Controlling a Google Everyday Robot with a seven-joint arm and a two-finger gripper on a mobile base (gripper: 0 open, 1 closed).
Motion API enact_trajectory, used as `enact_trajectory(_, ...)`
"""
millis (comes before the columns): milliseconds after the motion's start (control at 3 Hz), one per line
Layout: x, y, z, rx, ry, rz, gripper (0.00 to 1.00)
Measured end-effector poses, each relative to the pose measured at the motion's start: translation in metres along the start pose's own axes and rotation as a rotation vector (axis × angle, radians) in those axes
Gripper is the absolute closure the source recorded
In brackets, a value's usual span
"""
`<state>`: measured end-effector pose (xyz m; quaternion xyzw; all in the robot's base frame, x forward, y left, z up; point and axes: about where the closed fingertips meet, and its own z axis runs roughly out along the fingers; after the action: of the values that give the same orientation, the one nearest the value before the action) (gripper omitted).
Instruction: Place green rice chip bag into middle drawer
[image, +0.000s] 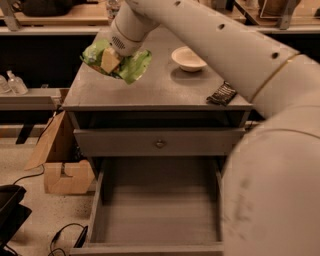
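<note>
My gripper (111, 61) is shut on the green rice chip bag (131, 66) and holds it in the air over the left part of the grey cabinet top (160, 90). The bag is lime green and crumpled, and it hangs to both sides of the fingers. The middle drawer (155, 210) is pulled out below, a deep grey box with a bare flat floor. The bag is above and to the left of the drawer, not over it. My white arm runs from the lower right up across the view.
A white bowl (188, 58) and a small black packet (221, 93) lie on the cabinet top to the right. The shut top drawer with a round knob (160, 144) is above the open one. A cardboard box (55, 160) and cables lie on the floor at the left.
</note>
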<state>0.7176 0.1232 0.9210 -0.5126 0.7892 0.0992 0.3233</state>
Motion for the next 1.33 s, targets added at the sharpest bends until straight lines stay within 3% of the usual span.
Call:
enact_trajectory(333,0.053,0.049,-0.058,-0.056,-0.065,0.032,1.00)
enact_trajectory(1000,0.190,0.105,-0.073,-0.272,-0.101,0.123,1.00)
enact_trajectory(1333,0.271,0.122,-0.091,-0.336,-0.152,0.096,1.00)
